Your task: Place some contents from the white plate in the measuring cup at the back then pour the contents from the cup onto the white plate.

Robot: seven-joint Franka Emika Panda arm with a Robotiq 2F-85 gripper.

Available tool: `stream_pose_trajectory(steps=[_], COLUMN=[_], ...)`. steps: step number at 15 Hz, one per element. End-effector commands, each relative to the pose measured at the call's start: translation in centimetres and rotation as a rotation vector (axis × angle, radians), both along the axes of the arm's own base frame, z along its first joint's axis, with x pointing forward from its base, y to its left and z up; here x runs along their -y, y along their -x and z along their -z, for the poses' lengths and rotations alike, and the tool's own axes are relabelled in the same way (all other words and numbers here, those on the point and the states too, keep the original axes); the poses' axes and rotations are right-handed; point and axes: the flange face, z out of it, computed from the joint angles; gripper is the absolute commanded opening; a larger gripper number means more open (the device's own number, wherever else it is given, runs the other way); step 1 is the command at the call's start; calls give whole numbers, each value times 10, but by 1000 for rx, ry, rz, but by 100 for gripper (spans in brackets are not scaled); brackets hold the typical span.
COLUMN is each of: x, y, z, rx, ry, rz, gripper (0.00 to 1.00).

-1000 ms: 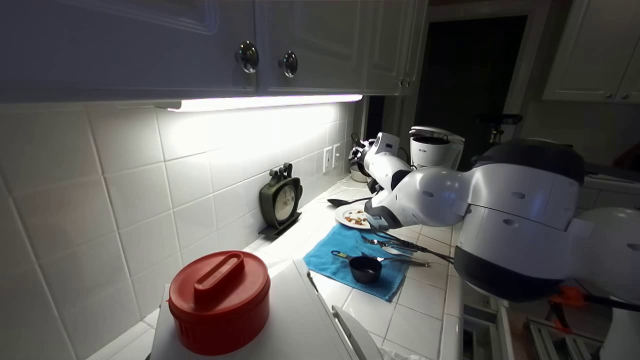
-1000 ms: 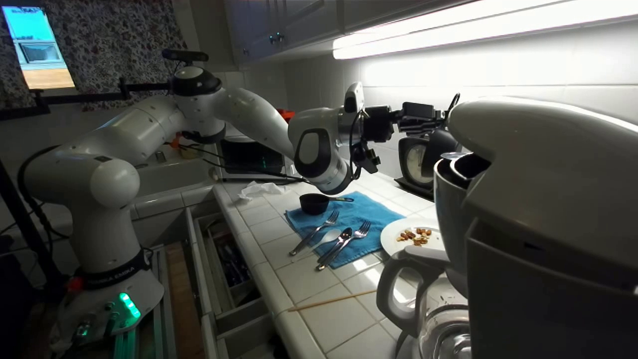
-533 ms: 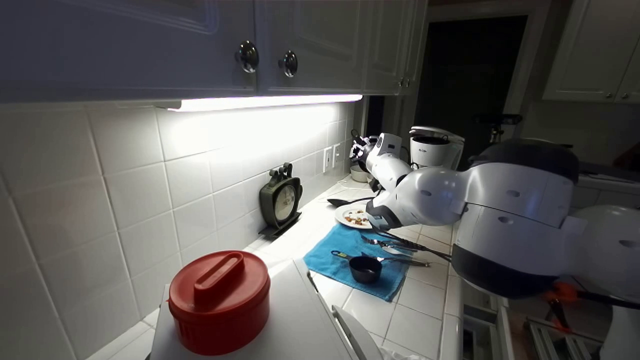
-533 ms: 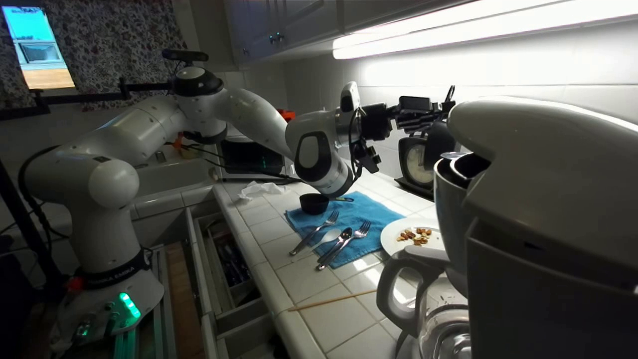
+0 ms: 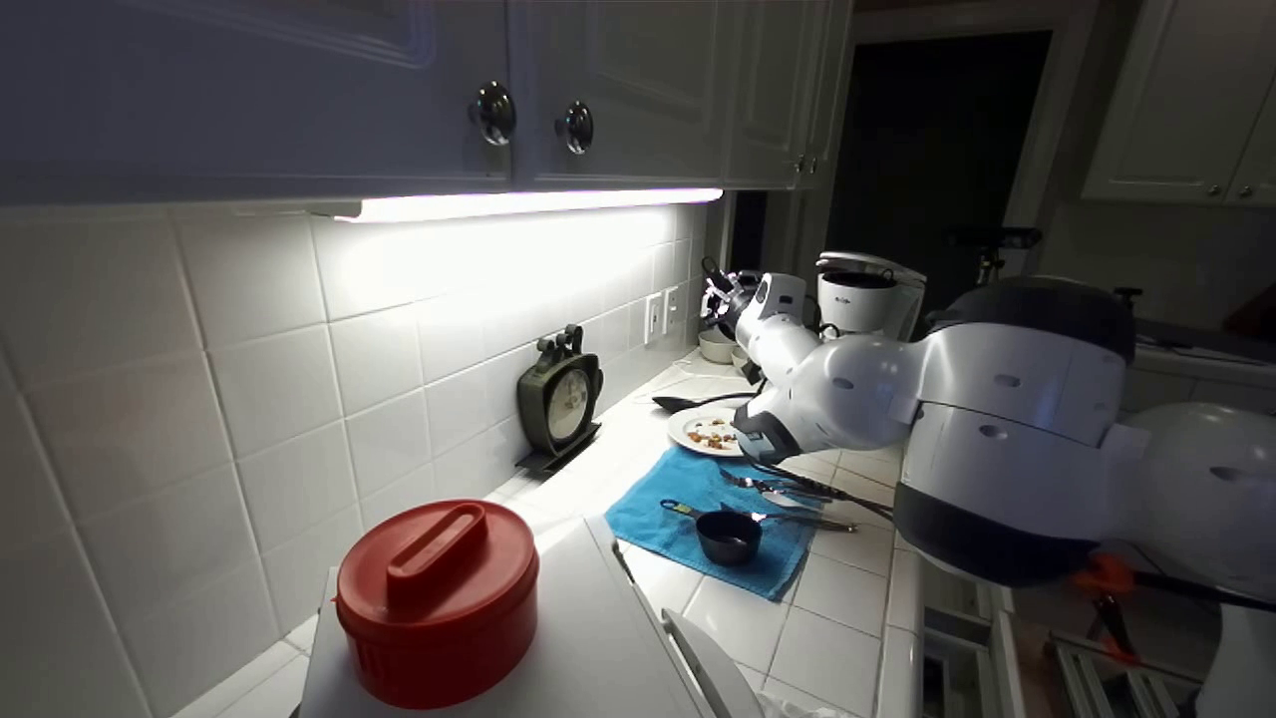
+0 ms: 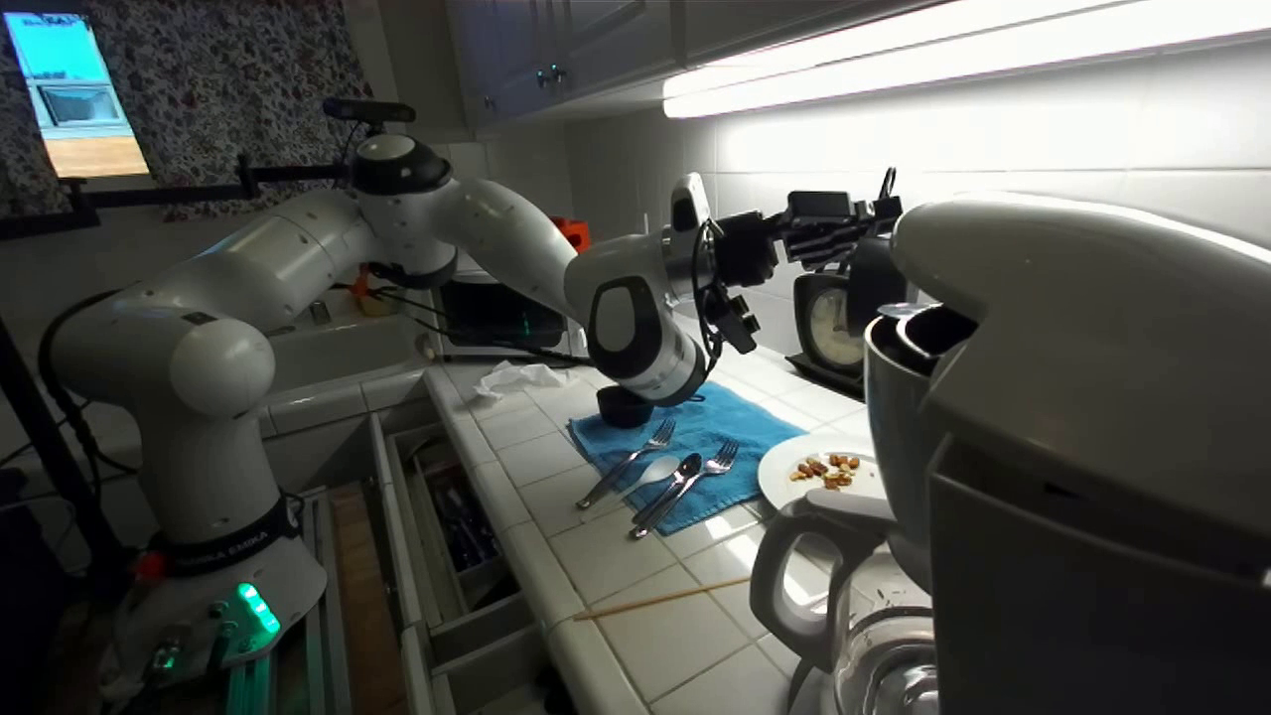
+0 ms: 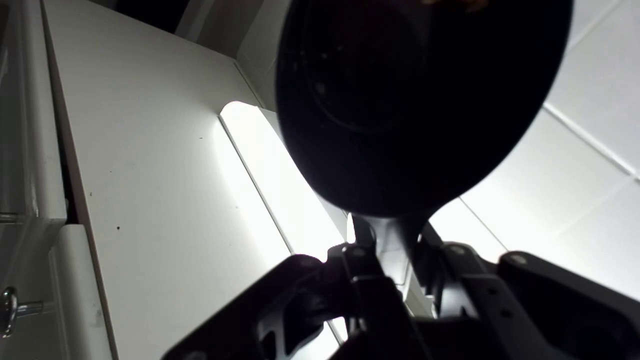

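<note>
Since one second earlier, the gripper (image 7: 394, 236) and the measuring cup (image 7: 420, 100) have been shifted slightly, upward as seen in an exterior view; the white plate (image 6: 777, 465), blue towel (image 6: 740, 415) and second dark cup (image 6: 624, 407) have been left in place.

Jaws: clenched on the handle of the measuring cup. In the wrist view the cup is held at 12 o'clock from them, well above the counter (image 6: 675, 645). Blurred brownish bits (image 7: 470, 4) are seen against its dark bowl, at the top edge of view.

Nearest in an exterior view: coffee maker (image 6: 1082, 298) with glass carafe (image 6: 894, 645); the held cup is partly covered by it. The mark (image 5: 842, 300) on its front is too small to be read.

Next: the plate, at about 6 o'clock from the grip in both exterior views, not touched. Its contents (image 6: 840, 480), small brown pieces, are gathered mid-plate.

At 12 o'clock from the plate: a dial (image 6: 832, 323), figures not legible.

Beyond, toward 10 o'clock: the towel, on which cutlery (image 6: 717, 463) and the second cup, upright, are laid. A yellow-green mark (image 5: 681, 509) on that cup's handle cannot be read.

Farther: an open drawer (image 6: 399, 541), contents too dark to be identified. On the arm's base (image 6: 233, 544) "EMIKA" is read, the preceding word partly turned away.

Farthest: a microwave (image 6: 487, 308), topped by a red tub (image 5: 439, 618), lidded.
</note>
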Motion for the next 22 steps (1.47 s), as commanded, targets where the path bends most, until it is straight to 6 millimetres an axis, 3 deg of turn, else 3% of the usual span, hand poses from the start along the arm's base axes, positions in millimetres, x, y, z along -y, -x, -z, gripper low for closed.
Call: stream_pose_trajectory(steps=[1, 15, 22], x=[0, 3, 9], y=[3, 6, 2], z=[-3, -1, -9], rx=[0, 1, -53], ry=[60, 74, -159], rz=[6, -14, 29], gripper=[7, 7, 7])
